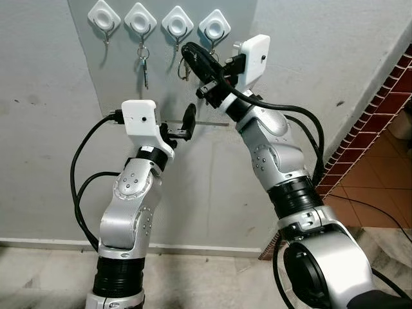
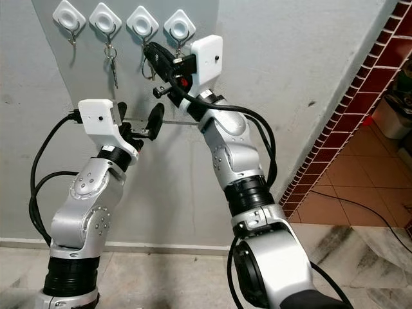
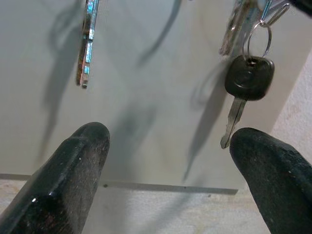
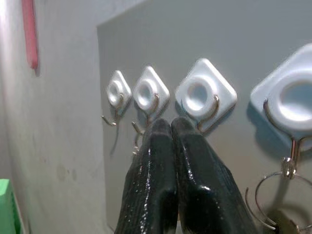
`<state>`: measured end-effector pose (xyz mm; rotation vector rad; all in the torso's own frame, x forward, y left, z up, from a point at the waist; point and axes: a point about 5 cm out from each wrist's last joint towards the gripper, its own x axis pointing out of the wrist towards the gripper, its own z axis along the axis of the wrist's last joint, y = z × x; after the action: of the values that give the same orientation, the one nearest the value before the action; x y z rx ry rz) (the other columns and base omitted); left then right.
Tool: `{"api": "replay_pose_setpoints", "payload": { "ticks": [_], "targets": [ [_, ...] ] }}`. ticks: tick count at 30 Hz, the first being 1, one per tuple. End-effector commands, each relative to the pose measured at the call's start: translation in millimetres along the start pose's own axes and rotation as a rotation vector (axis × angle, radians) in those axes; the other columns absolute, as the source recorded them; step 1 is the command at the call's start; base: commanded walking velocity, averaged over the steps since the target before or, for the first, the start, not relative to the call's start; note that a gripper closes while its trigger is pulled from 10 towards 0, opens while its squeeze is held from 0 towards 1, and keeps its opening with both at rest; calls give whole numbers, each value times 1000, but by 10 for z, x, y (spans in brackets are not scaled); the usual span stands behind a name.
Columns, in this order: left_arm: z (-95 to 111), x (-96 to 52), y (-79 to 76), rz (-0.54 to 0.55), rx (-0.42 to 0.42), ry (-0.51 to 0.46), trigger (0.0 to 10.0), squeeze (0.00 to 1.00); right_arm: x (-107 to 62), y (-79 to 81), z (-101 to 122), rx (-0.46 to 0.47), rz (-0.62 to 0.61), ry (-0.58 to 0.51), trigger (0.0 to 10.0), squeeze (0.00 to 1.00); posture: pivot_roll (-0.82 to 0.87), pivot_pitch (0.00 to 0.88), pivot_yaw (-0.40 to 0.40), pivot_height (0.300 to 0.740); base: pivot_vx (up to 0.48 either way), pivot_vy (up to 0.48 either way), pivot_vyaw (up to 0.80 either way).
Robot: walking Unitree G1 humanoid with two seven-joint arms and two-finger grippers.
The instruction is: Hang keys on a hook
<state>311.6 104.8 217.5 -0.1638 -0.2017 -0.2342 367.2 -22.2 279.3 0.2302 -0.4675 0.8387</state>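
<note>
Four white diamond hooks (image 1: 177, 22) sit in a row on a grey wall panel. A silver key bunch (image 1: 143, 61) hangs from the second hook from the left. Another ring (image 1: 182, 67) hangs from my right fingertips, and it carries a brass-coloured key (image 3: 248, 78). In the right wrist view a ring (image 4: 288, 168) hangs from the nearest hook's metal prong. My right gripper (image 1: 187, 50) is raised to the hooks and shut, with the brass-coloured key's ring between its fingers (image 4: 190, 161). My left gripper (image 1: 179, 125) is open below the keys, pointing at the panel, with nothing in it.
The grey panel (image 1: 212, 96) ends in a thin lower edge just behind my left gripper. A red brick wall edge (image 1: 380, 109) and a tiled floor (image 1: 373, 199) lie to the right. Black cables (image 1: 84, 187) loop beside both arms.
</note>
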Motion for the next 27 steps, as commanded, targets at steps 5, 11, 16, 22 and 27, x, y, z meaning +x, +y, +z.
{"api": "replay_pose_setpoints", "payload": {
  "ticks": [5, 11, 16, 22, 27],
  "targets": [
    [77, 4, -27, -1, -5, -16, 10000, 0, 127, -36, 37, 10, -74, 18, 10000, 0, 43, 73, -85, 740, 0, 0, 0],
    [81, -2, -26, 6, -11, -13, 10000, 0, 187, -31, 50, 18, -127, 24, 10000, 0, 46, 79, -87, 740, 0, 0, 0],
    [78, -6, -28, 9, -16, -11, 10000, 0, 228, 3, 79, 49, -100, -8, 10000, 0, 46, 84, -88, 740, 0, 0, 0],
    [72, -9, -21, 13, -14, -8, 10000, 0, 214, 46, 130, 46, 0, -74, 10000, 0, 48, 85, -89, 740, 0, 0, 0],
    [73, -13, -23, 15, -16, -7, 10000, 0, 204, 57, 151, 51, 35, -94, 10000, 0, 46, 85, -88, 740, 0, 0, 0]
  ]
}}
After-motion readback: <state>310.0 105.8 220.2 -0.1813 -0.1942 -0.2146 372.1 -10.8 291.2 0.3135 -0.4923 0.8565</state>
